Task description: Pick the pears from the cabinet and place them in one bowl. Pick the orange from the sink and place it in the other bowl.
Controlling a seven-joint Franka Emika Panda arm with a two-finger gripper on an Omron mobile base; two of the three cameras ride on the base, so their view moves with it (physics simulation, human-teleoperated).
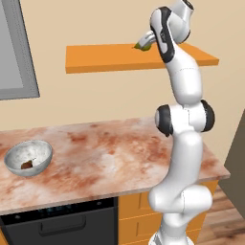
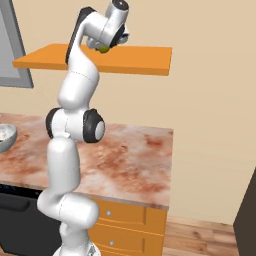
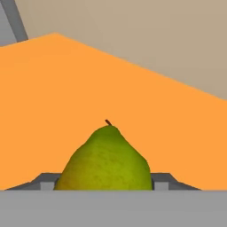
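Yellow-green pear point(image 3: 105, 160) between tool point(image 3: 104, 181) fingers

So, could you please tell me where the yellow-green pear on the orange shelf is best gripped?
Across its wide lower belly, from the two sides, as the end effector does now: the yellow-green pear narrows toward the stem, so the belly gives the fingers the fullest flanks above the shelf.

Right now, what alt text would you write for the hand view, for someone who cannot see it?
A yellow-green pear with a short dark stem sits close up between the two dark finger tips of the gripper, which are closed against its sides. Behind it spreads the flat orange shelf slab, with a plain beige wall beyond.
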